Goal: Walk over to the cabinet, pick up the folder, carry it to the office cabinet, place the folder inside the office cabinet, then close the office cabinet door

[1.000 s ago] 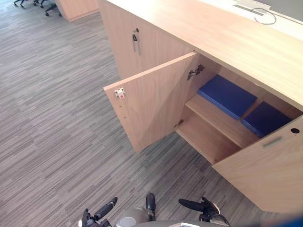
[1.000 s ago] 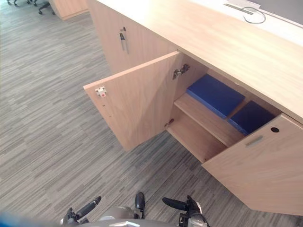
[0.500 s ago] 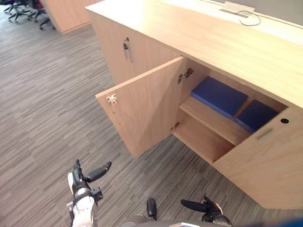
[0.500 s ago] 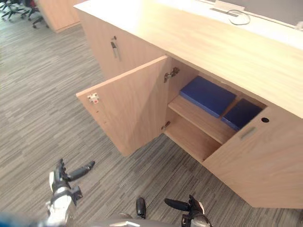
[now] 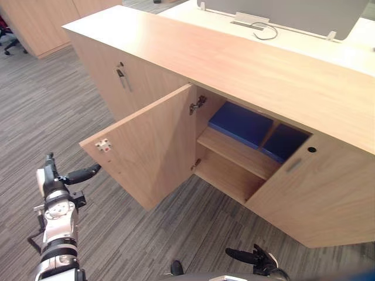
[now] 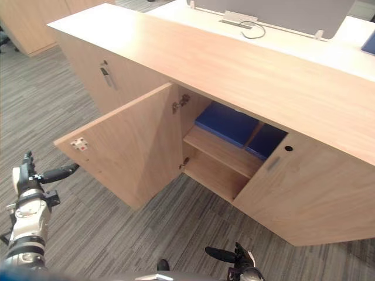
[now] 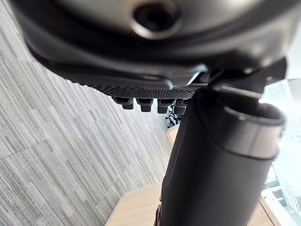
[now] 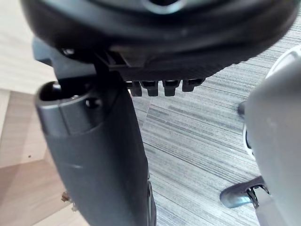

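1. Two blue folders [image 5: 240, 124] lie flat on the upper shelf [image 5: 234, 151] of the office cabinet [image 5: 234, 64], just behind the open door [image 5: 149, 146] and on its hinge side. Which of the two is the task's folder cannot be told.
2. Neither hand carries anything. The left hand [image 5: 54, 180] is raised off the door's free edge, near it but not touching, fingers straight and pointing forward past that edge, only the thumb toward it. The right hand [image 5: 253, 256] hangs low, well apart from the door on its inner-face side, fingers likewise extended and empty.
3. Judgement: the placing appears done, and the step in hand is closing the door, which stands swung wide from the cabinet front.
4. Next move, as judged: bring the left hand onto the door's outer face near the free edge, then push it round on its hinge [image 5: 196, 105] until it seats flush.
5. Risk noted: a push too close to the hinge would give poor leverage.
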You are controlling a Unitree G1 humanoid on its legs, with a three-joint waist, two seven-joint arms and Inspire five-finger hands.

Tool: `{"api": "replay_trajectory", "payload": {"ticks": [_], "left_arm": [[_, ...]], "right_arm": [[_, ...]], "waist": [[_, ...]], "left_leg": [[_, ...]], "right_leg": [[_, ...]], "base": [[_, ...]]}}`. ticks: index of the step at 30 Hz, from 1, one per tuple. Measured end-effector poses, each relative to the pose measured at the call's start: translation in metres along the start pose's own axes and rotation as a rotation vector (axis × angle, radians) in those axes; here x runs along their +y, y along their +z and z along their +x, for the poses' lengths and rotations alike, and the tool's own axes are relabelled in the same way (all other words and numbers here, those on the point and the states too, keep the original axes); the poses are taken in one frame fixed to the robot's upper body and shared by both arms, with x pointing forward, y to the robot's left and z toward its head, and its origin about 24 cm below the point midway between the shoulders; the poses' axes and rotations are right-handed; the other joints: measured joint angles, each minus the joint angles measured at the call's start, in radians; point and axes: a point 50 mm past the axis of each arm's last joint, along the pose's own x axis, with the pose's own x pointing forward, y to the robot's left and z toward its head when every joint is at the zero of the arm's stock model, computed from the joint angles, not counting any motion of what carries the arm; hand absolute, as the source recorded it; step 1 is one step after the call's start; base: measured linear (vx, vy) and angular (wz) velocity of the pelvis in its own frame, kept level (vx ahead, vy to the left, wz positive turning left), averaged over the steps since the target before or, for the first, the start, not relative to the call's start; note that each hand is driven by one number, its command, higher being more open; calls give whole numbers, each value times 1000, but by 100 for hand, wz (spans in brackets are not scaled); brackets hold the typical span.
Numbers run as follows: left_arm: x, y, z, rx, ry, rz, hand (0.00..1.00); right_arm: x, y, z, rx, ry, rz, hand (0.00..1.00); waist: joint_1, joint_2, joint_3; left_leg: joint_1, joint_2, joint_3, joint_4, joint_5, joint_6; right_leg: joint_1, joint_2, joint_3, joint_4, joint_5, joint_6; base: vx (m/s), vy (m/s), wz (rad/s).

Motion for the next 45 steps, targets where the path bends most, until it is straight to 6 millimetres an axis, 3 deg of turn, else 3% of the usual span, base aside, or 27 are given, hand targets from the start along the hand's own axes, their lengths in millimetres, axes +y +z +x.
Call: {"api": "replay_trajectory", "payload": {"ticks": [1,3,6,8,10,14,17,20,21,23,27,30,34,39,45], "left_arm": [[-1,3,2,2,-14,17,100],[-6,2,2,6,-38,25,100],[-14,-4,2,48,-81,5,100],[-20,-6,3,75,-104,-50,100],[-28,-3,3,75,-157,-70,100],[-38,4,3,44,-311,73,100],[-36,10,5,-14,-372,366,100],[-40,12,2,-99,-455,752,100],[-43,11,-1,-152,-512,967,100],[-49,8,-6,-197,-604,1170,100],[-70,1,-25,-331,-803,1468,100],[-91,-8,-49,-503,-966,1592,100],[-120,-1,-90,-797,-1152,1559,100],[-155,37,-147,-1249,-1166,1276,100],[-184,57,-197,-1454,-1129,953,100]], "right_arm": [[-3,-4,-1,8,-6,12,100],[-6,-6,-2,15,-20,23,100],[-21,-6,-2,10,-52,13,100],[-30,-13,-5,24,-73,4,100],[-35,-21,-8,45,-85,2,100],[-37,-40,-15,97,-82,7,100],[-37,-46,-17,114,-67,0,100],[-38,-45,-16,111,-50,-31,100],[-38,-43,-16,107,-42,-51,100],[-37,-39,-15,95,-34,-73,100],[-35,-33,-13,72,-9,-156,100],[-32,-29,-11,59,2,-172,100],[-29,-23,-11,29,17,-196,100],[-24,-18,-10,-11,40,-222,100],[-26,-21,-11,-4,31,-231,100]], "waist": [[-2,-19,-15],[5,-19,-24],[8,22,-33],[9,29,-41],[14,26,-42],[16,-1,-58],[20,-10,-61],[30,-8,-61],[33,-8,-61],[33,-7,-60],[31,-3,-58],[18,-4,-56],[2,-8,-50],[-42,-12,-54],[-60,0,-66]], "left_leg": [[0,-6,5,0,-15,-43],[1,6,9,-1,-7,-58],[0,35,26,-6,4,-79],[1,40,26,-6,7,-86],[-1,44,25,-6,9,-88],[-12,37,26,-5,8,-88],[-15,27,26,-1,9,-87],[-16,17,27,-1,9,-87],[-17,12,27,-2,9,-87],[-19,3,27,-6,9,-86],[-31,-15,31,-6,4,-79],[-49,-27,34,-6,2,-67],[-57,-38,44,-6,-1,-61],[-56,-36,63,-6,4,-48],[-54,-30,68,-2,5,-47]], "right_leg": [[-33,-22,8,-15,98,31],[-34,-13,25,-22,88,34],[-43,16,41,-27,79,19],[-42,24,41,-27,76,13],[-43,27,41,-26,76,11],[-55,18,43,-26,80,16],[-56,7,39,-29,88,24],[-55,-5,33,-24,94,31],[-57,-13,29,-18,97,35],[-59,-23,27,-15,102,43],[-68,-44,21,-14,118,56],[-80,-52,19,-28,133,60],[-88,-59,27,-42,154,60],[-88,-52,52,-68,171,58],[-88,-45,62,-69,165,48]], "base": [[-125,-118,5],[-59,-107,-7],[-96,-166,-21],[-71,-77,-3],[-50,-35,3],[-13,20,1],[-9,51,6],[-37,69,8],[-52,65,9],[-66,71,7],[-82,93,5],[-55,61,3],[-15,45,-8],[31,-8,-16],[12,-13,-4]]}}
